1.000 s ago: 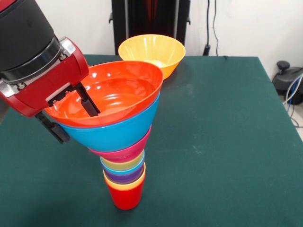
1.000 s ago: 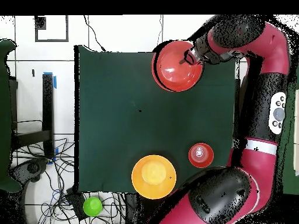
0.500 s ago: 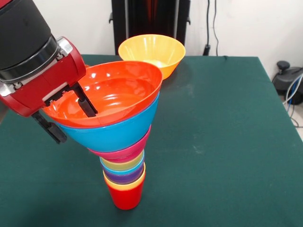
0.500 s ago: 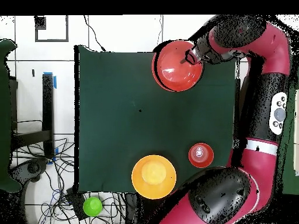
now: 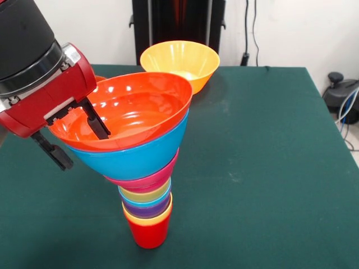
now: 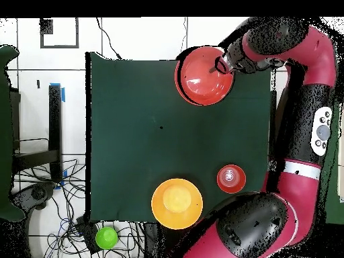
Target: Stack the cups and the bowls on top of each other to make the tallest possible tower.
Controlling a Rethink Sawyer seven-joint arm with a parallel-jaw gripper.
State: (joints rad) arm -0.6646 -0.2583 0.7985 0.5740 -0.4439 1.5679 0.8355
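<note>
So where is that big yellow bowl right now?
In the front view the big yellow bowl sits alone on the green table, at its far edge, behind the tower. It is not part of the stack.

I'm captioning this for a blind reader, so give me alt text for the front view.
A tower of nested cups on a red cup widens into pink, blue and orange bowls on a green table. The red arm's claw straddles the orange bowl's rim, open. A yellow-orange bowl stands behind.
</note>
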